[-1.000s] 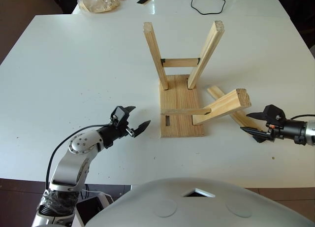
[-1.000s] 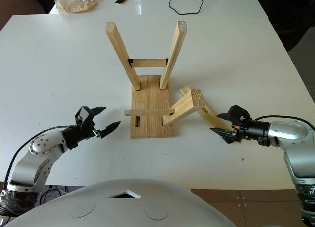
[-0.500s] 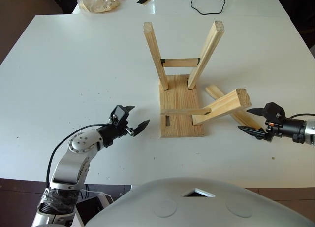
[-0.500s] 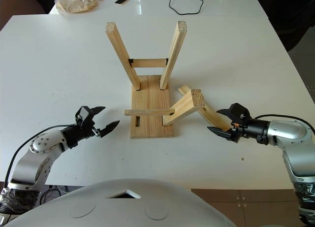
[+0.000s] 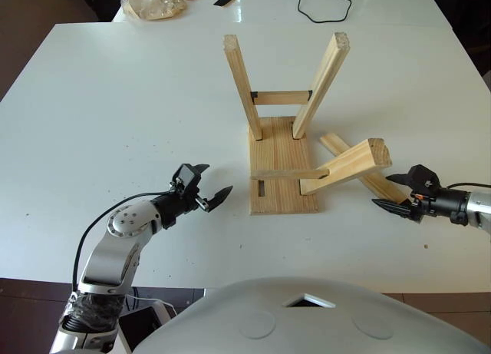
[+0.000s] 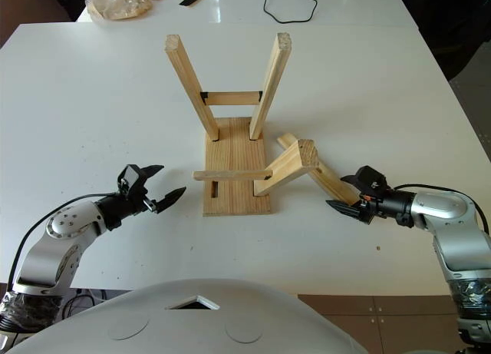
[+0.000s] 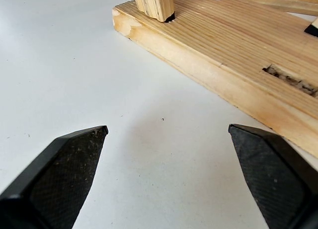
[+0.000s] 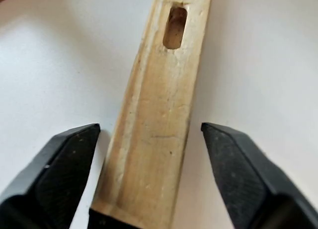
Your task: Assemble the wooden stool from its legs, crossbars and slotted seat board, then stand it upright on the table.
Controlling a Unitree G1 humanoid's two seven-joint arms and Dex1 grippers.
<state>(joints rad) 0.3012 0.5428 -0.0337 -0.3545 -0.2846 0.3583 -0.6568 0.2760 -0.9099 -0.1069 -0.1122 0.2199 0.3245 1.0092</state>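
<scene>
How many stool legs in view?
4. Two upright legs stand in the seat board's far end; a tilted leg leans at its near right; a flat leg lies on the table at the right claw.

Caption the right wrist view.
Open right gripper straddling the loose slotted wooden leg lying flat on the white table.

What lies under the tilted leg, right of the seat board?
A loose leg lies flat on the table, crossing under the tilted leg. Its middle is covered; whether they touch cannot be seen.
</scene>
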